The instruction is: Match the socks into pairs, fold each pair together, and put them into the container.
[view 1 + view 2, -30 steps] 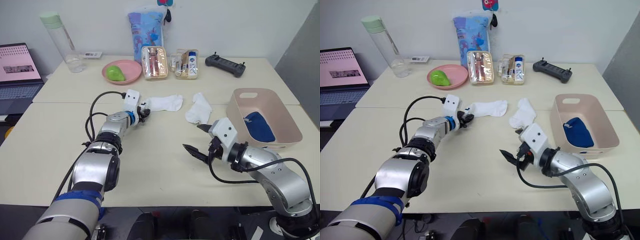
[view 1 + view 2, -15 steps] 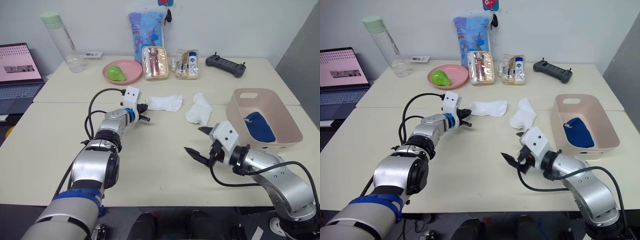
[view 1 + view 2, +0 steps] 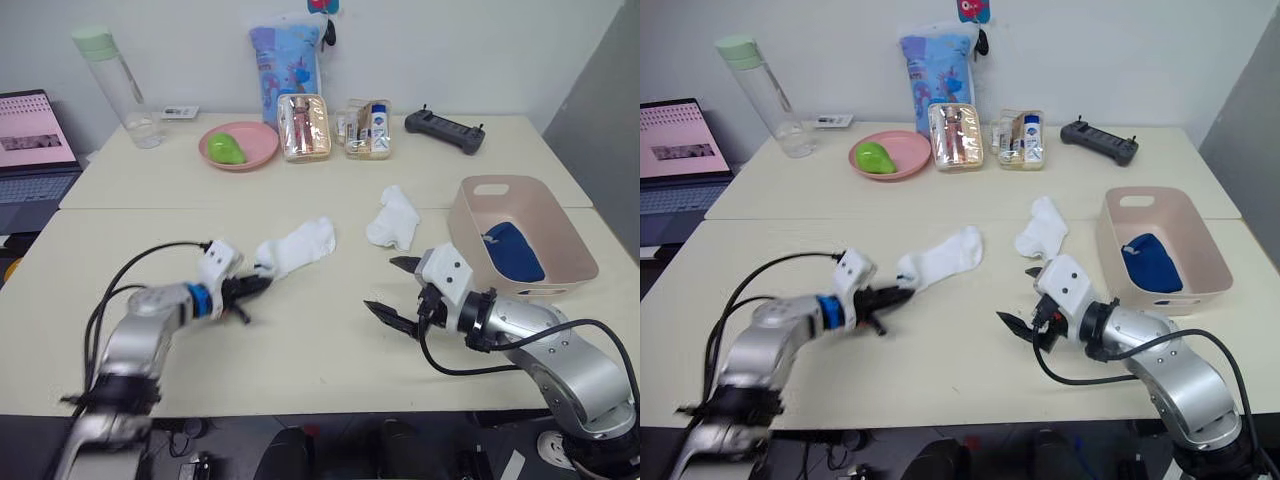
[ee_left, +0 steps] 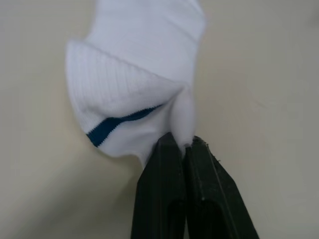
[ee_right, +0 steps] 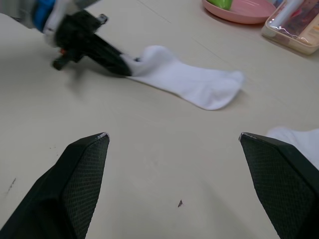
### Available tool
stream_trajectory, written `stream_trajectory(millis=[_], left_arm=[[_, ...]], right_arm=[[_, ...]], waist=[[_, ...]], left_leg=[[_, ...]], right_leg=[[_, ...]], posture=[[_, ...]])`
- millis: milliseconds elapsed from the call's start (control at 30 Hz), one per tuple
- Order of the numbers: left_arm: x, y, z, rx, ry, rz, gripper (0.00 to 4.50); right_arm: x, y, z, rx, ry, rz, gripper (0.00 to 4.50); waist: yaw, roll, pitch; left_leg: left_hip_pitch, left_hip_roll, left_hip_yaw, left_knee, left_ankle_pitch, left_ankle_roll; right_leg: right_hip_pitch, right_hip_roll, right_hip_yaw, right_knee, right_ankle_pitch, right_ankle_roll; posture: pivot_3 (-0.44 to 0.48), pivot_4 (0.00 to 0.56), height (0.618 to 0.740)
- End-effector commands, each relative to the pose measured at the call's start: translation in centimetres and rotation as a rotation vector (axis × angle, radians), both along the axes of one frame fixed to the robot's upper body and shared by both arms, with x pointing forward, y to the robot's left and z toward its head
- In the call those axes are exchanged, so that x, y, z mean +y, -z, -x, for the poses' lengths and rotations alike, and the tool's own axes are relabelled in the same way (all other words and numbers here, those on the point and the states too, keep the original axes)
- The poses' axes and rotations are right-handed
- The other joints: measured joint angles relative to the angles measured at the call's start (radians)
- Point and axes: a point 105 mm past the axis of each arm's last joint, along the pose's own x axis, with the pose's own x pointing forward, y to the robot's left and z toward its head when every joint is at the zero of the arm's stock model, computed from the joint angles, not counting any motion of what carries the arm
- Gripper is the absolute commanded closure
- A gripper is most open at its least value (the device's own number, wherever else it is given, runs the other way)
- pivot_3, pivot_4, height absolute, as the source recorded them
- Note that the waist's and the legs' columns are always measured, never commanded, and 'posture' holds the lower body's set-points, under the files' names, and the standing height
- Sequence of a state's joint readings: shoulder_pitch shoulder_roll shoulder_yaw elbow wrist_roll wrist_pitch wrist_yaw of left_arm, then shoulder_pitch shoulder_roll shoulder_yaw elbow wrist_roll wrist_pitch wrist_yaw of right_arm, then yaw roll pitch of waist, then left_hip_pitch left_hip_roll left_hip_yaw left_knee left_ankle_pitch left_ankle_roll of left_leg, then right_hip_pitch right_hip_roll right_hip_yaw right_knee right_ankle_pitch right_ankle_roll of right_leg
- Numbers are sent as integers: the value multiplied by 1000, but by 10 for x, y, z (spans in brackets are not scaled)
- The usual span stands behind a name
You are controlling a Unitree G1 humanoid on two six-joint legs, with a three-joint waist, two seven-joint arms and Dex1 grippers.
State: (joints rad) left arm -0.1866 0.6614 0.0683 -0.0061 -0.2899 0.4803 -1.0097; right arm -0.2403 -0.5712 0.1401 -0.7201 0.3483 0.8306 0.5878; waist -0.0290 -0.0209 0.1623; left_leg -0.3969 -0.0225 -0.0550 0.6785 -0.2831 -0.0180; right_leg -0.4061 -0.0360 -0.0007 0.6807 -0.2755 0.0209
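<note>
1. The left end effector (image 3: 892,296) has its two black fingers pinched together on the cuff edge of a soft white ankle sock with a blue stripe at the cuff (image 3: 945,254). The rest of the sock lies flat on the cream tabletop (image 3: 940,360), toe pointing away from the robot.

2. The right end effector (image 3: 394,290) hangs just over the tabletop with its fingers spread wide and nothing between them, sitting between the gripped sock and the pale pink rectangular plastic tub (image 3: 560,222).

3. The second white sock (image 3: 393,216), crumpled into a lump, lies farther back on the tabletop, near the tub's left wall but apart from it. The first sock is well to its left.

4. A folded royal blue sock bundle (image 3: 513,252) is already in the tub, so I'd guess the blue pair is finished and the white pair is what's left.

5. Handling-wise, these look super light and floppy. A pinch on one edge drags the whole thing along, but it'll bunch and fold over itself rather than hold shape.

6. The ribbed cuff is probably the best spot to grab: thicker, and less likely to slip out than the thin toe fabric.

7. The crumpled sock probably needs flattening before the two get stacked, otherwise the fold could come out lumpy.
</note>
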Motion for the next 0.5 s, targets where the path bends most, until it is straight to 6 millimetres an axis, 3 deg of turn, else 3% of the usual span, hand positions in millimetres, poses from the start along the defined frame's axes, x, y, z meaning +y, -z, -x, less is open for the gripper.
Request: stream_trajectory(millis=[33, 167, 400, 500], left_arm=[[-3, -21, 30, -6, 101, 16, 4482], [7, -18, 49, 46, 96, -5, 4482], [19, -19, 49, -46, 22, -75, 4482], [20, -16, 75, 51, 90, -88, 3854]], right_arm=[[4, -11, 5, -28, -31, -19, 0], [5, -11, 7, -19, -37, -22, 0], [11, -12, -1, -23, -35, -22, 0], [16, -13, -8, -28, -27, -32, 0]], waist=[[1, 1, 0], [7, 1, 0], [5, 1, 0], [-3, 0, 0]], left_leg=[[0, 0, 0, 0, 0, 0], [1, 0, -1, 0, 0, 0], [1, -1, -1, 0, 0, 1], [1, 0, 0, -1, 0, 1]], right_leg=[[0, 0, 0, 0, 0, 0], [1, -1, -1, 0, 0, 0], [1, -1, -2, 0, 0, 0], [1, 0, -2, 0, 0, 0]], posture=[[0, 150, 733], [0, 150, 733], [0, 150, 733], [0, 150, 733]])
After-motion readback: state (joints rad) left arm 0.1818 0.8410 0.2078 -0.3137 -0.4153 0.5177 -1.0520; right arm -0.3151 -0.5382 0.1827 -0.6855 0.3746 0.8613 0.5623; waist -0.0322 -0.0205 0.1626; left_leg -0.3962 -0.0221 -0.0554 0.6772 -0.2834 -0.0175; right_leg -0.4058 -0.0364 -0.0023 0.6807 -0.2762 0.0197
